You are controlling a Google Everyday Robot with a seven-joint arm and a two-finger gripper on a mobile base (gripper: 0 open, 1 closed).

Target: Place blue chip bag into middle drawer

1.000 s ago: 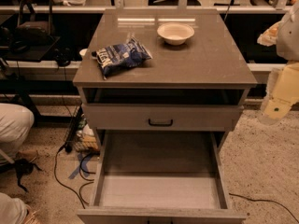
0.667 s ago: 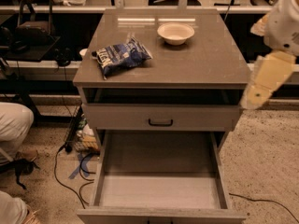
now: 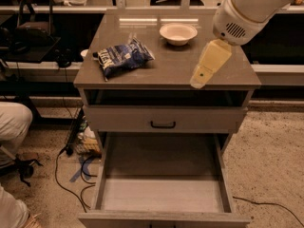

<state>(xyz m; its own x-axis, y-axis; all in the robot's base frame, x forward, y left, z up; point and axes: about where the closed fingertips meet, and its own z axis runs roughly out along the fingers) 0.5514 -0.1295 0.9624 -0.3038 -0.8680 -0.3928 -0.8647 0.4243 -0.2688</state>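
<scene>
The blue chip bag (image 3: 124, 57) lies crinkled on the left part of the grey cabinet top (image 3: 156, 75). The middle drawer (image 3: 161, 194) is pulled out at the bottom of the view, and its bare floor holds nothing. My gripper (image 3: 199, 80) hangs from the white arm (image 3: 247, 8) over the right front part of the top. It is to the right of the bag and in front of the white bowl (image 3: 178, 33), apart from both. It holds nothing that I can see.
A closed drawer front with a black handle (image 3: 163, 124) sits above the open drawer, under an open slot. A person's legs (image 3: 12, 122) are at the left. Cables (image 3: 71, 175) lie on the floor left of the cabinet. Shelves stand behind.
My arm has swung in from the right edge of the view. The gripper has moved left and now hangs over the right front of the cabinet top. The bag, bowl and drawer have not moved.
</scene>
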